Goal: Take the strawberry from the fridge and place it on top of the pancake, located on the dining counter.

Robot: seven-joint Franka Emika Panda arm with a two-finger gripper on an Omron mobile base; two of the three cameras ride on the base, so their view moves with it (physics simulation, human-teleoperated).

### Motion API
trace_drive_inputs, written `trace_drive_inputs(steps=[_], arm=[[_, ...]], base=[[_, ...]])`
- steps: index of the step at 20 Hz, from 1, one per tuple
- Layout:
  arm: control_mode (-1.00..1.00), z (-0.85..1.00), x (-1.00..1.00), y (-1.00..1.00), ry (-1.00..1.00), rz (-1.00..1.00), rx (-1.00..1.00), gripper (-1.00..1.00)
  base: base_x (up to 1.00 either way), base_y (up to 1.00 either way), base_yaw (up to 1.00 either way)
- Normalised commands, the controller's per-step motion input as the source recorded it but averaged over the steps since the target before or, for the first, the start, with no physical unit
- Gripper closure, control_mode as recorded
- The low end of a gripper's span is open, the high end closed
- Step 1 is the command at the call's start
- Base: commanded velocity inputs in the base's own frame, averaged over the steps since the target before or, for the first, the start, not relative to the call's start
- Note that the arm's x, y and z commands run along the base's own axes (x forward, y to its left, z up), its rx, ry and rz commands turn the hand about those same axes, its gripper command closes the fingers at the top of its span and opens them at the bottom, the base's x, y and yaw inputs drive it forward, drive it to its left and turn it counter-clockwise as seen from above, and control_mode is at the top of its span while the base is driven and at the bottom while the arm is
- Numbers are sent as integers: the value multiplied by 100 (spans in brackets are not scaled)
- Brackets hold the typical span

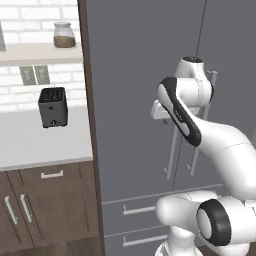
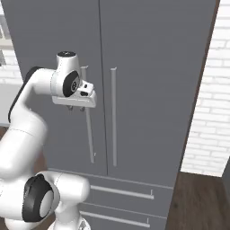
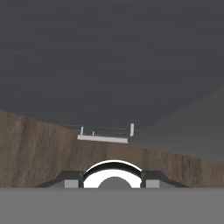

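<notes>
Directly in front of the gripper (image 2: 76, 108) stands the fridge (image 2: 148, 67), a tall grey cabinet with a flat front and 2 doors, both closed. No brand, label or other writing can be read on it. A thin dark seam runs between the doors, and each door carries 1 long thin silver bar handle set upright. The left handle (image 2: 89, 126) is just beside the gripper, passing behind the white hand in the right base view; the right handle (image 2: 113, 117) is a little further to the right of it. Whether the hand touches the left handle I cannot tell.

Below the gripper are 2 drawers of the fridge, the upper drawer handle (image 2: 121, 192) and the lower drawer handle (image 2: 114, 218), both horizontal and silver.

The gripper points downward, with 2 short dark fingertips under the white hand. How far it is open I cannot tell, and nothing is seen between the fingers.

Far to the left of the gripper, on a white worktop (image 1: 45, 142), stands a black toaster (image 1: 52, 106). Above it, a glass jar (image 1: 64, 34) sits on a shelf against the white brick wall (image 1: 30, 15).
</notes>
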Motion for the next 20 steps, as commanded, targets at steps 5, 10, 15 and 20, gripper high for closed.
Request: trace_drive_inputs(steps=[5, 10, 15, 20], arm=[[100, 0, -1, 0, 0, 0, 0, -100], [100, 0, 0, 0, 0, 0, 0, -100], [100, 0, 0, 0, 0, 0, 0, -100], [100, 0, 0, 0, 0, 0, 0, -100]], base=[[-43, -3, -2], [-39, -16, -2], [3, -53, 0], [-2, -22, 0]])
